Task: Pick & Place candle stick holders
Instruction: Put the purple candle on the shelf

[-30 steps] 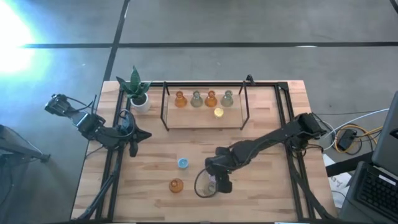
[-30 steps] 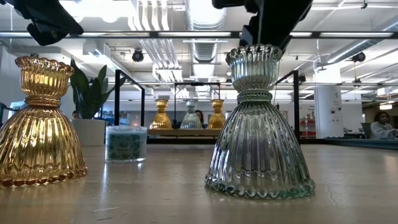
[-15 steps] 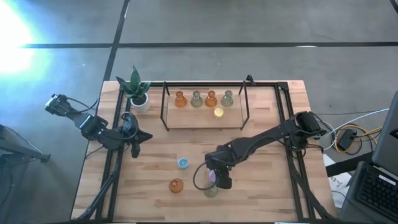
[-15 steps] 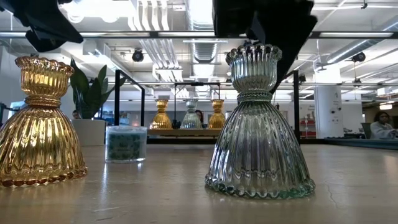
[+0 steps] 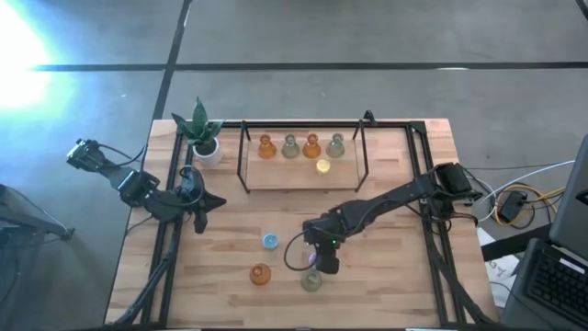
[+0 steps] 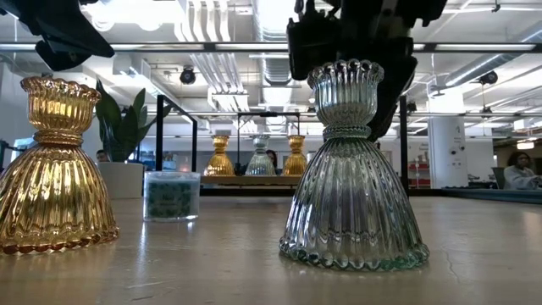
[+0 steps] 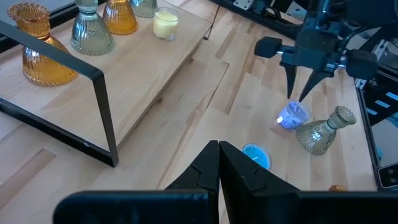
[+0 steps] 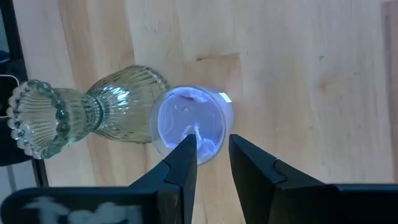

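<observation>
A small round purple holder (image 8: 191, 124) stands on the table beside an olive-green vase-shaped holder (image 8: 87, 118), which is upright on its wide base (image 6: 354, 246). My right gripper (image 8: 212, 152) points down just above the purple holder (image 7: 291, 116), its fingers a narrow gap apart; I see no contact. An amber holder (image 5: 261, 274) and a blue one (image 5: 270, 241) stand to its left. Several more holders (image 5: 301, 146) and a yellow one (image 5: 322, 166) stand on the wooden shelf. My left gripper (image 7: 219, 155) is shut and empty at the table's left side (image 5: 213, 199).
The wooden shelf board (image 5: 276, 176) lies at the table's far middle under a black metal frame (image 5: 243, 156). A potted green plant (image 5: 202, 133) stands at the far left. Black rails (image 5: 430, 202) run along the table's sides. A person shows far off in the room (image 6: 518, 169).
My right gripper has moved a little toward the table's far edge and come down behind the olive-green holder. The purple holder, partly hidden under it a second ago, now shows below its fingers. No holder has moved.
</observation>
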Motion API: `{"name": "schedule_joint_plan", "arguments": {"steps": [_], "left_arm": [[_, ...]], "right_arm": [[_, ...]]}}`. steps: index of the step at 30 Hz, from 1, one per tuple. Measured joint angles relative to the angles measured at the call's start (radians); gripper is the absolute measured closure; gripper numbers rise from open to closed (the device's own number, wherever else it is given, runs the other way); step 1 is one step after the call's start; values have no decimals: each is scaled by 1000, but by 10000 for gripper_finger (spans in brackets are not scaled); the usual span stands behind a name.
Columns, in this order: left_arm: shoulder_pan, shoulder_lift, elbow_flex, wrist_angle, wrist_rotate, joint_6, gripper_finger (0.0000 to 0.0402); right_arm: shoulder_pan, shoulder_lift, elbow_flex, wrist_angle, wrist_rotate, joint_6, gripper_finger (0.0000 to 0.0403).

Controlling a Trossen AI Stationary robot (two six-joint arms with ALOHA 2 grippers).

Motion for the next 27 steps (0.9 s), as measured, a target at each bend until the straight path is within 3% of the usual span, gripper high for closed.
{"name": "schedule_joint_plan", "arguments": {"steps": [12, 27], "left_arm": [[0, 0, 0, -2, 0, 0, 390], [0, 0, 5, 20, 34, 9, 390]], "right_arm": [[-9, 0, -4, 15, -3, 1, 328], [1, -35, -14, 18, -49, 48, 307]]}}
